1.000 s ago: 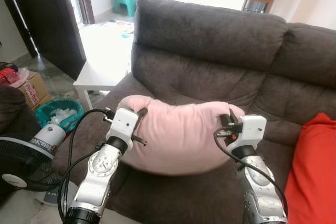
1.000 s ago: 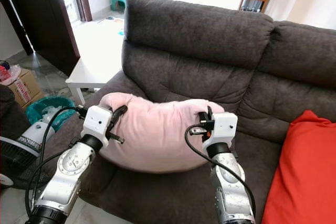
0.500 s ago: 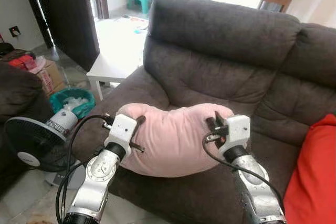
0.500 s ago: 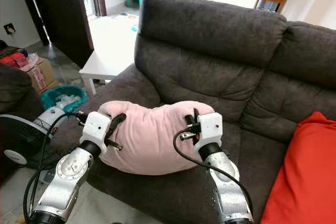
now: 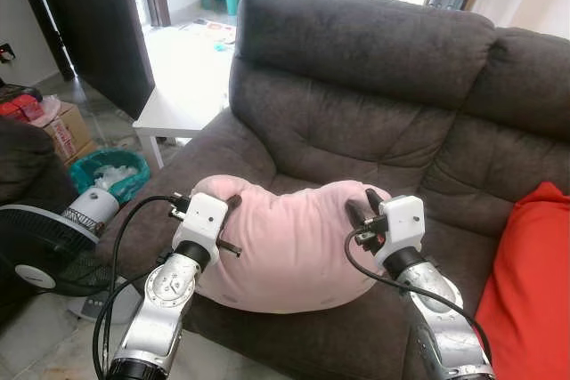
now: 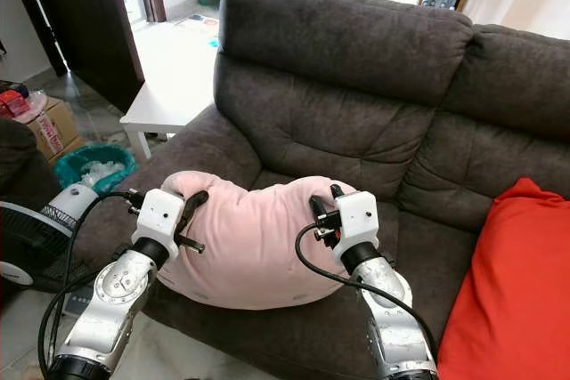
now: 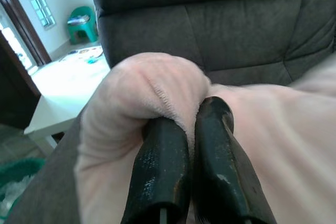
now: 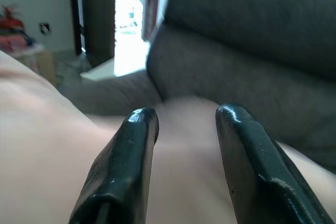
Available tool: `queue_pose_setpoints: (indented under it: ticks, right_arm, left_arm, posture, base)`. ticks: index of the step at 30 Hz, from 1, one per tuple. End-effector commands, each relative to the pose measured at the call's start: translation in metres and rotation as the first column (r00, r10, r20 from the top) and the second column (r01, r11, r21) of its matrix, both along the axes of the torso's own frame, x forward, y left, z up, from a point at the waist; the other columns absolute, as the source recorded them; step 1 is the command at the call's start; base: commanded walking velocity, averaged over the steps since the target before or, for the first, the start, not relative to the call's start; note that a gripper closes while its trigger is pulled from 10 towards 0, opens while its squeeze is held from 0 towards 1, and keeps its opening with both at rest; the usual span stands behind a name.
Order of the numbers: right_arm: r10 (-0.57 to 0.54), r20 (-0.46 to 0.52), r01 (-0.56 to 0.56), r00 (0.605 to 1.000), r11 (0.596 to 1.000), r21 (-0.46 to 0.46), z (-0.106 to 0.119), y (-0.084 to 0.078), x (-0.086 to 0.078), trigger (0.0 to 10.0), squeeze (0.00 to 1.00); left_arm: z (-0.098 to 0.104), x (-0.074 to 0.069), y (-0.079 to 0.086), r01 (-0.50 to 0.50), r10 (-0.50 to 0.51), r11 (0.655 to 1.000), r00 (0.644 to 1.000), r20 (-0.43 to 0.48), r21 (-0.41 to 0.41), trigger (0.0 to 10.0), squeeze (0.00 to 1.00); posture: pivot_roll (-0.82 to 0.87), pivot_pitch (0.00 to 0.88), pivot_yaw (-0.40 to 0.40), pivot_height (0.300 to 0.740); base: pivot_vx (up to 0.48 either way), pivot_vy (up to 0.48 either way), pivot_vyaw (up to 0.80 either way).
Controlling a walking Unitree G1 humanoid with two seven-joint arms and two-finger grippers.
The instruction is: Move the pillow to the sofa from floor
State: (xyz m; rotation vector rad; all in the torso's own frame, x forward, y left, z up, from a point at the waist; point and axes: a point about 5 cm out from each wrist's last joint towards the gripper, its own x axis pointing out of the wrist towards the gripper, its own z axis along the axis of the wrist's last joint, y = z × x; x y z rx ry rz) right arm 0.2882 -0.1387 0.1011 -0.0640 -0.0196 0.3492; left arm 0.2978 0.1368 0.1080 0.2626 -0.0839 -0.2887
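The left gripper (image 7: 184, 129) has its two black fingers (image 7: 160, 161) pressed together on a rolled fold of the pink pillow (image 5: 289, 242), pinching the cloth at the pillow's 9 o'clock end. The right gripper (image 8: 181, 116) has its fingers (image 8: 131, 150) spread, with a clear gap between them; they sit over the pillow's 3 o'clock end, and whether the tips press into the cloth I cannot tell. In the left eye view the left gripper's white wrist block sits at the pillow's 9 o'clock edge and the right gripper's (image 5: 361, 211) white block at its 3 o'clock edge, so the pillow hangs bowed between the two silver arms, its ends higher than its sagging middle.

The pillow is over the front of the seat of the dark brown sofa (image 5: 356, 68), its lower edge at or close to the seat cushion; contact there cannot be made out. The sofa's backrest rises at 12 o'clock from the pillow. A red cushion (image 5: 525, 282) lies on the sofa at 3 o'clock, well apart from the pillow. At 10 o'clock stands a white table (image 5: 178, 113) beside the sofa's arm, with a teal basket (image 5: 107, 175) just beside it on the floor. A black fan (image 5: 40, 251) stands at 9 o'clock, and a cardboard box (image 5: 62, 135) sits farther off near a dark door (image 5: 85, 20).
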Motion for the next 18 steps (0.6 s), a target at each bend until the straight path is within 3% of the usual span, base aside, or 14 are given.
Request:
queue_pose_setpoints:
  ticks: [1, 5, 8, 9, 10, 11, 13, 15, 17, 18]
  right_arm:
    - [0.023, 0.043, -0.022, 0.999, 1.000, -0.016, 0.011, 0.004, 0.004, 10.0, 1.00]
    - [0.011, 0.047, -0.010, 0.999, 1.000, -0.021, 0.012, 0.002, 0.005, 10.0, 1.00]
    - [-0.033, 0.056, 0.035, 0.998, 0.999, -0.041, 0.012, -0.004, 0.006, 10.0, 1.00]
    - [-0.063, 0.056, 0.066, 0.996, 0.996, -0.054, 0.012, -0.009, 0.007, 10.0, 0.54]
    - [-0.097, 0.058, 0.100, 0.994, 0.993, -0.064, 0.012, -0.015, 0.009, 10.0, 0.00]
    - [-0.097, 0.058, 0.100, 0.994, 0.993, -0.064, 0.012, -0.015, 0.009, 10.0, 0.00]
    - [-0.151, 0.059, 0.155, 0.987, 0.985, -0.078, 0.011, -0.026, 0.010, 10.0, 0.00]
    - [-0.197, 0.061, 0.202, 0.978, 0.976, -0.087, 0.011, -0.037, 0.009, 10.0, 0.00]
    - [-0.247, 0.063, 0.252, 0.967, 0.963, -0.092, 0.009, -0.049, 0.007, 10.0, 0.00]
    - [-0.262, 0.063, 0.267, 0.963, 0.959, -0.094, 0.009, -0.053, 0.006, 10.0, 0.00]
  left_arm:
    - [0.012, 0.008, -0.002, -0.008, 0.008, 1.000, 0.998, 0.065, 0.006, 10.0, 0.00]
    - [0.010, 0.012, 0.003, -0.041, 0.040, 0.999, 0.997, 0.059, 0.012, 10.0, 0.00]
    - [0.007, 0.020, 0.015, -0.119, 0.118, 0.993, 0.992, 0.051, 0.022, 10.0, 0.00]
    - [0.006, 0.023, 0.022, -0.159, 0.158, 0.987, 0.986, 0.047, 0.019, 10.0, 0.00]
    - [0.004, 0.027, 0.033, -0.226, 0.225, 0.974, 0.974, 0.041, 0.015, 10.0, 0.00]
    - [0.004, 0.027, 0.033, -0.226, 0.225, 0.974, 0.974, 0.041, 0.015, 10.0, 0.00]
    - [0.002, 0.032, 0.054, -0.354, 0.354, 0.935, 0.935, 0.025, -0.001, 10.0, 0.00]
    - [-0.002, 0.033, 0.081, -0.513, 0.513, 0.858, 0.859, -0.012, -0.039, 10.0, 0.00]
    - [-0.010, 0.026, 0.109, -0.664, 0.658, 0.742, 0.748, -0.085, -0.092, 10.0, 0.00]
    - [-0.013, 0.023, 0.116, -0.701, 0.692, 0.706, 0.714, -0.108, -0.105, 10.0, 0.00]
  posture:
    - [0.11, 0.000, -0.091, 0.740]
    - [0.11, 0.000, -0.095, 0.740]
    - [0.11, 0.000, -0.098, 0.740]
    - [0.10, 0.000, -0.101, 0.740]
    - [0.10, 0.000, -0.103, 0.740]
    - [0.10, 0.000, -0.103, 0.740]
    - [0.09, 0.000, -0.105, 0.740]
    - [0.09, 0.000, -0.103, 0.740]
    - [0.08, 0.000, -0.104, 0.740]
    - [0.08, 0.000, -0.104, 0.740]
  base:
    - [0.000, 0.000, 0.00]
    - [0.000, 0.000, 0.00]
    - [0.000, 0.000, 0.00]
    - [0.000, 0.000, 0.00]
    - [0.000, 0.000, 0.00]
    - [0.000, 0.000, 0.00]
    - [0.000, 0.000, 0.00]
    - [0.000, 0.000, 0.00]
    - [0.000, 0.000, 0.00]
    - [0.000, 0.000, 0.00]
